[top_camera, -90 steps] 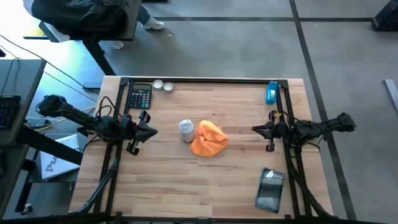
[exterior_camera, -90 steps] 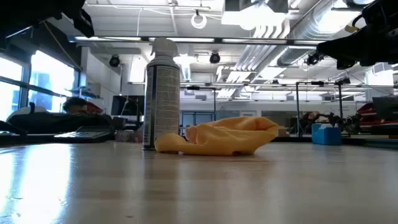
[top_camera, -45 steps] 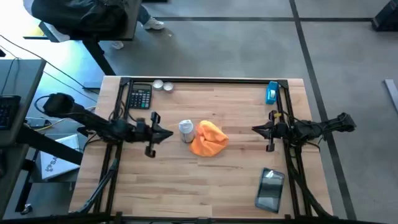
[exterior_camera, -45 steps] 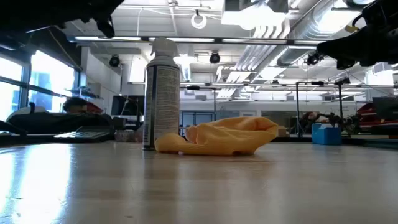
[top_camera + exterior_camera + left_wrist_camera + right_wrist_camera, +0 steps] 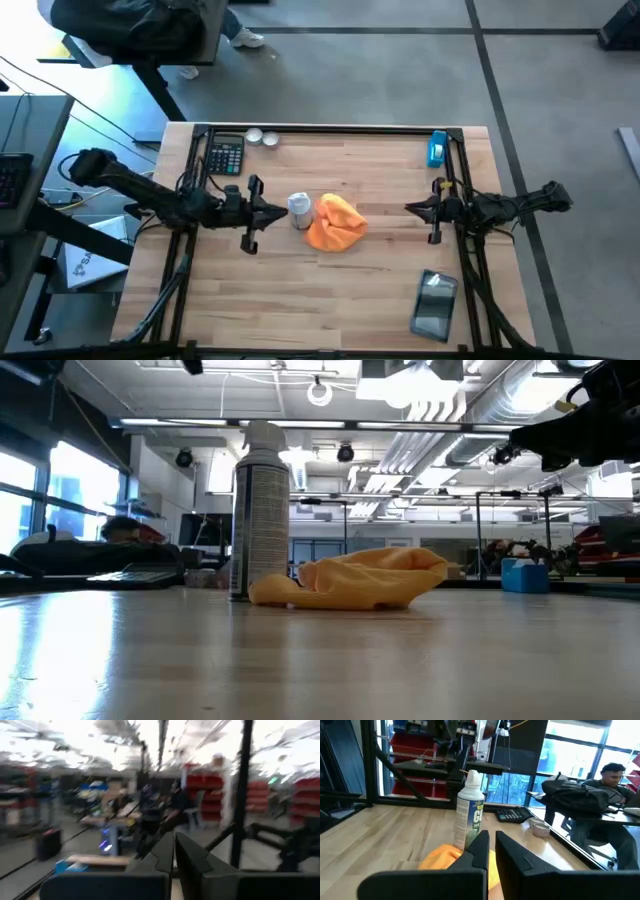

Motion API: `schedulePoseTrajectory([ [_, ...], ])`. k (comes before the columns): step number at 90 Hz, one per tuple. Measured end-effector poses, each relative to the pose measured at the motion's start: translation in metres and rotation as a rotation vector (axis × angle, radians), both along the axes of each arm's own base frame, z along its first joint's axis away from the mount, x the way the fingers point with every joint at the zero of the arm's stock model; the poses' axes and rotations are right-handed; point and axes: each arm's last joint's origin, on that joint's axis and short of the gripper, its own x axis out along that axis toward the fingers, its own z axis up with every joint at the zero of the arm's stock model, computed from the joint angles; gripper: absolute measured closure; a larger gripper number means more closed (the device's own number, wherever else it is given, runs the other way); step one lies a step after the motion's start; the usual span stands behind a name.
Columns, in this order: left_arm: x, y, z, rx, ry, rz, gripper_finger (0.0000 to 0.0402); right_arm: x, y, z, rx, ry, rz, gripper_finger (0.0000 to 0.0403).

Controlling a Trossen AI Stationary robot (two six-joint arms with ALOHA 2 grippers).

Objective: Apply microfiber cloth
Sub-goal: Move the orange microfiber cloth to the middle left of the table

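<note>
The orange microfiber cloth lies crumpled on the wooden table near its middle, its underside on the boards. It also shows in the right wrist view. A white spray can stands upright right beside the cloth's left side. My left gripper hovers shut just left of the can, above the table, with nothing between its fingers. My right gripper waits shut to the right of the cloth, pointing at it.
A dark glossy flat device lies near the front right. A calculator and two small round tins sit at the far left, a blue object at the far right. Bare boards lie in front of the cloth.
My left gripper has moved toward the table's right edge, up to the spray can, and has risen out of the low view. The cloth, the can and my right arm have stayed where they were.
</note>
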Motion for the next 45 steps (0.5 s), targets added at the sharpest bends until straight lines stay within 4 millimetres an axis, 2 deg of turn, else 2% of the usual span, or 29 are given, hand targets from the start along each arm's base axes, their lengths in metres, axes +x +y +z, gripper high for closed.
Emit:
schedulePoseTrajectory([
  [15, 0.0053, -0.0013, 0.0068, 0.006, 0.147, 0.014, 0.0401, 0.0000, 0.0000, 0.0001, 0.000, 0.000, 0.000, 0.0402],
  [45, 0.0055, -0.0025, 0.0036, 0.014, 0.183, -0.027, 0.0401, 0.0000, 0.0000, 0.0001, 0.000, 0.000, -0.001, 0.0402],
])
